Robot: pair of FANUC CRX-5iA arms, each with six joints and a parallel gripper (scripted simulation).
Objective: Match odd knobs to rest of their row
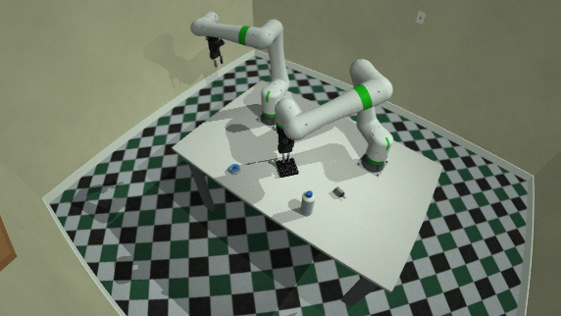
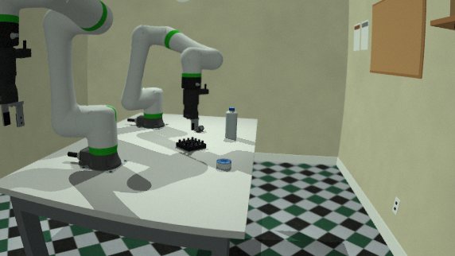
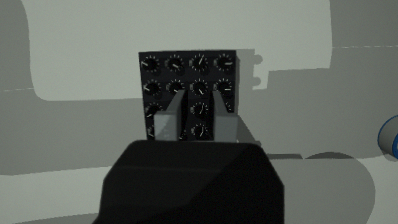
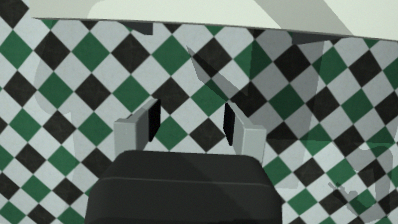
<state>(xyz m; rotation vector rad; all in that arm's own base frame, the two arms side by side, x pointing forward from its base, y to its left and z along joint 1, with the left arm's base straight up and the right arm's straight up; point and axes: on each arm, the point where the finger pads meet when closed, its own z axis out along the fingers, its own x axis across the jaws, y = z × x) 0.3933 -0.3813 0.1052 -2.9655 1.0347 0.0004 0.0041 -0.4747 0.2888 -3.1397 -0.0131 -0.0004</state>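
Observation:
The black knob box point(image 1: 287, 172) point(image 2: 191, 147) point(image 3: 187, 76) lies on the table. In the left wrist view its knobs form a grid; the near ones are partly hidden by the fingers. In the third column from the left there, the second knob from the top point(image 3: 200, 88) points down-right, while the top knob point(image 3: 200, 63) points up-right, as the two nearer ones appear to. My left gripper point(image 1: 286, 159) point(image 2: 195, 126) point(image 3: 198, 103) is partly open, empty, just above the box. My right gripper point(image 1: 219, 64) point(image 2: 13, 119) point(image 4: 192, 114) is wide open and empty, far from the box.
A white bottle with a blue cap point(image 1: 308, 204) point(image 2: 231, 126), a small blue-topped round container point(image 1: 234, 169) point(image 2: 223, 164) point(image 3: 388, 137) and a small dark object point(image 1: 338, 192) point(image 2: 200, 128) stand around the box. My right gripper hangs beyond the table's edge.

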